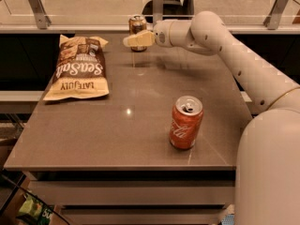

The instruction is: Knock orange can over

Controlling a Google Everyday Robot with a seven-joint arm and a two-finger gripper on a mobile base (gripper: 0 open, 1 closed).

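Observation:
The orange can (136,24), bronze-gold with a silver top rim, stands upright at the far edge of the grey table (93,139). My gripper (133,41) reaches in from the right on the white arm and sits right in front of the can's lower half, hiding it. Whether it touches the can cannot be told.
A red-orange can with white script (185,123) stands upright near the table's front right. A brown chip bag (79,67) lies flat at the left. A glass railing with metal posts (38,6) runs behind the table. My white arm (243,64) spans the right side.

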